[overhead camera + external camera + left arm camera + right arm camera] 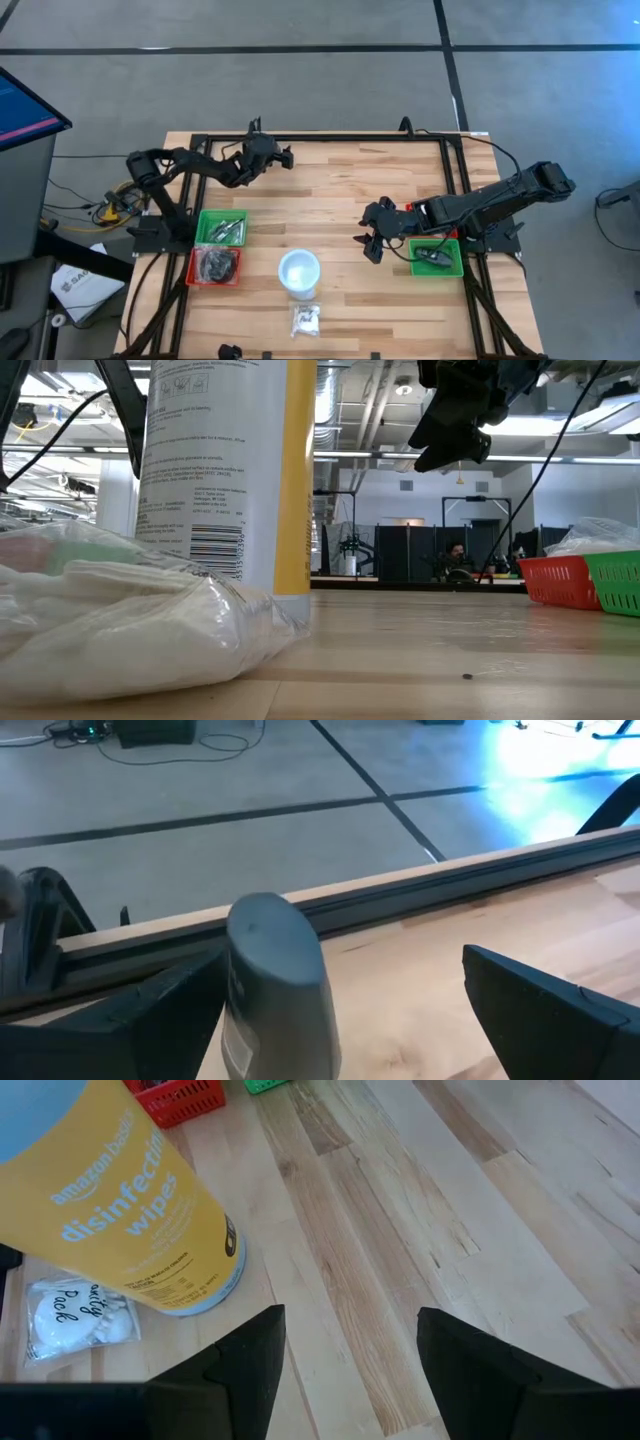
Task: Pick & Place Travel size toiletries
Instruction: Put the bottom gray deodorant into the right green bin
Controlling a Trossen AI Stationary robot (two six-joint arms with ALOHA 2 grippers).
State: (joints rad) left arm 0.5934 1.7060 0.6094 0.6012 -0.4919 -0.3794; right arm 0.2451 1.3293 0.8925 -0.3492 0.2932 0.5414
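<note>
Toiletries lay scattered in several places on the pale wooden bench [330, 190] when we looked down from above: a clear wrapper of white round pieces [305, 320] sat near the front edge, just in front of the tall yellow-and-white disinfecting wipes canister [299, 271]; thin silvery sticks [226, 231] filled the green square tray [204, 218] on the left, with black round discs [215, 264] in the red square tray [192, 270] touching it in front. A second green tray [457, 266] on the right held a small dark oblong piece [431, 257]. We saw the right pincer [372, 240] hanging above bare wood just beside that tray, its fingers [250, 1355] spread apart with nothing between them; its wrist camera looked past them to the canister [120, 1200] and the wrapped white pieces [75, 1318] next to it. The left pincer [284, 155] was near the far edge of the bench, well apart from the trays, and we found its dark fingers [545, 1010] wide open, with nothing held between them. From bench height the wrapper [120, 625] lay in front of the canister [225, 470].
</note>
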